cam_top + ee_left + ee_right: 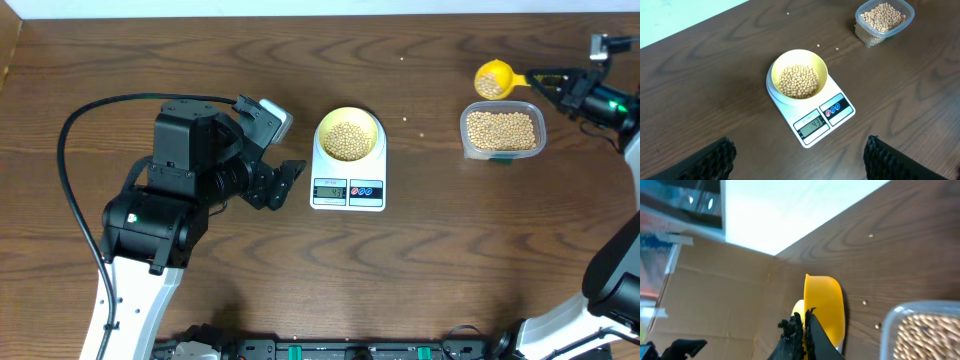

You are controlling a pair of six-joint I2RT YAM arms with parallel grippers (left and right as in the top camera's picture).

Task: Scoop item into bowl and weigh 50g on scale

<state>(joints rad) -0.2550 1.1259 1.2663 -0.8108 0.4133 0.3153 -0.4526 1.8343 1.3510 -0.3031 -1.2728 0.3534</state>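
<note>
The pale yellow round bowl [372, 124] on the white digital scale [340, 205] holds tan beans [347, 140]; the clear plastic tub [465, 130] holds more. The right gripper [553, 84] clamps a loaded yellow scoop [493, 79]; the left gripper [800, 155] gapes apart.

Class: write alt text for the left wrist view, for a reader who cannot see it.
A small pale yellow bowl of tan beans sits on a white digital scale on a dark wooden table. A clear plastic tub of beans stands upper right; the open left gripper frames the bottom.
</note>
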